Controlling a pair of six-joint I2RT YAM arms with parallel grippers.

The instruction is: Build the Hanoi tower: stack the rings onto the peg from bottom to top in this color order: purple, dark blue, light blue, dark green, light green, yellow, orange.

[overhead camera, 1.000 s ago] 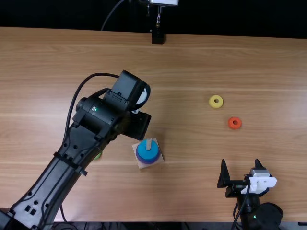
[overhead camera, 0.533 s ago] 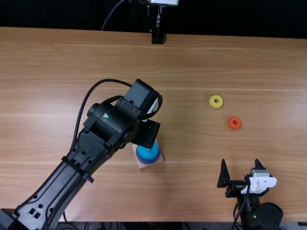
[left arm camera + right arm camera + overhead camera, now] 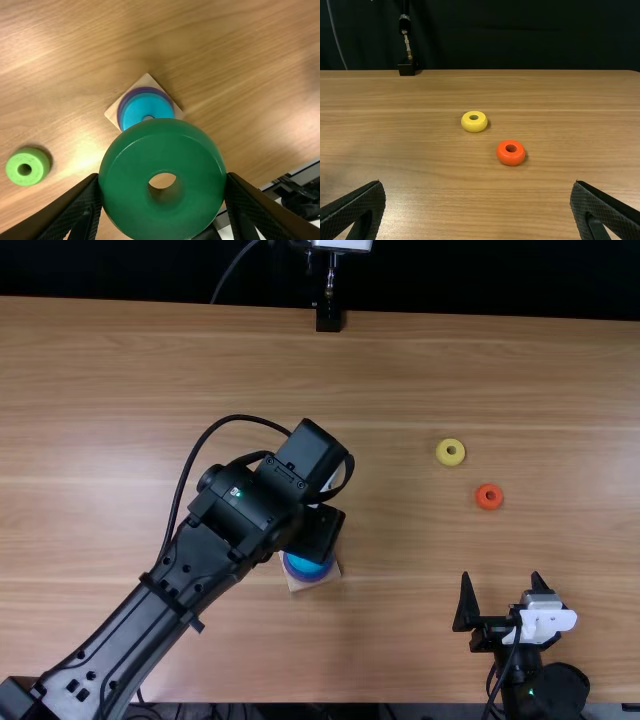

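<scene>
My left gripper point(image 3: 318, 532) hangs over the wooden base point(image 3: 334, 576), partly covering the light blue ring point(image 3: 303, 564). In the left wrist view the left gripper point(image 3: 162, 181) is shut on the dark green ring point(image 3: 162, 145), held in front of the stack. There the light blue ring point(image 3: 145, 107) lies above the purple ring point(image 3: 121, 111), with the peg tip point(image 3: 148, 118) at its middle. A light green ring point(image 3: 28, 166) lies on the table. My right gripper point(image 3: 502, 592), or right gripper point(image 3: 478, 190) in its wrist view, is open, well short of the yellow ring point(image 3: 474, 121) and orange ring point(image 3: 510, 152).
The light brown table point(image 3: 400, 370) extends around the stack. A black stand point(image 3: 328, 316) is at its far edge. In the top view the yellow ring point(image 3: 450, 452) and orange ring point(image 3: 489, 497) lie right of the base, away from the left arm.
The left arm has moved right and somewhat toward the near edge, coming over the base and covering the peg and part of the light blue ring. The right arm has kept still.
</scene>
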